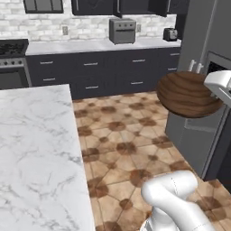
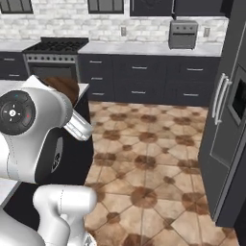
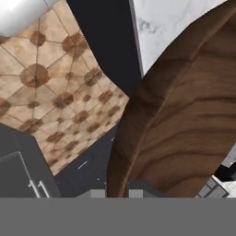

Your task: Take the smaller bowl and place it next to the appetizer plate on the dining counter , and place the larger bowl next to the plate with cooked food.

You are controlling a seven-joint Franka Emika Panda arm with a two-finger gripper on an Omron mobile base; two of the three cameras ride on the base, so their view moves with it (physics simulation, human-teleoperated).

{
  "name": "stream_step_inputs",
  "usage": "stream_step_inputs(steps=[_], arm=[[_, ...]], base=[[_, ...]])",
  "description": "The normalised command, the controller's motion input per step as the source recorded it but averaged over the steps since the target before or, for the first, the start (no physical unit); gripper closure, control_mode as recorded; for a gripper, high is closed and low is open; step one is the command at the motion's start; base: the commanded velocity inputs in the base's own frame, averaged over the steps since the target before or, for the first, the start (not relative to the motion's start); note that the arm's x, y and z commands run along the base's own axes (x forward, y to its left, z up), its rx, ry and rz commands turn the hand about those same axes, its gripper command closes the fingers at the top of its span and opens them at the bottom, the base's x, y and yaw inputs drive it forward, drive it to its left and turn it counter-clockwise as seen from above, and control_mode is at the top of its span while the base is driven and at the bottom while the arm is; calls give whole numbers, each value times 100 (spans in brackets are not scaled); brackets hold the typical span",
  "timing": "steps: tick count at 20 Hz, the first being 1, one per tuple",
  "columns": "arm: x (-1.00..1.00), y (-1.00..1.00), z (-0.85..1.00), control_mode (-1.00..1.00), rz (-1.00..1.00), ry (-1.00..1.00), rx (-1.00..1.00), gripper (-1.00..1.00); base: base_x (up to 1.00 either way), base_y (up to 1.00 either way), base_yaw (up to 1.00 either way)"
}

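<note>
My gripper [image 3: 117, 192] is shut on the rim of the smaller bowl [image 1: 187, 94], a dark brown wooden bowl with clear grain. It hangs tilted in the air over the tiled floor, to the right of the dining counter [image 1: 36, 158], whose white marble top is bare here. In the hand view the smaller bowl [image 3: 184, 129] fills the right side, with a corner of the dining counter [image 3: 175, 27] beyond it. In the right base view my arm hides most of the smaller bowl [image 2: 65, 89]. The larger bowl and both plates are out of view.
A dark fridge [image 1: 198, 135] stands close on the right, just behind the bowl. Dark cabinets [image 1: 103, 72] line the far wall, with a toaster oven [image 1: 122, 30] on their counter and a stove [image 2: 55, 48] at the left. Tiled floor [image 2: 144, 158] lies open between.
</note>
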Motion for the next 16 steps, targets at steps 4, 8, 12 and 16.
stream_step_inputs(steps=[4,8,12,16], arm=[[0,0,0,100,0,0,0,100],[0,0,0,100,0,0,0,100],[0,0,0,100,0,0,0,100],[0,0,0,100,0,0,0,100]], base=[[-100,6,-1],[-100,5,-1],[-100,4,0],[-100,5,0]])
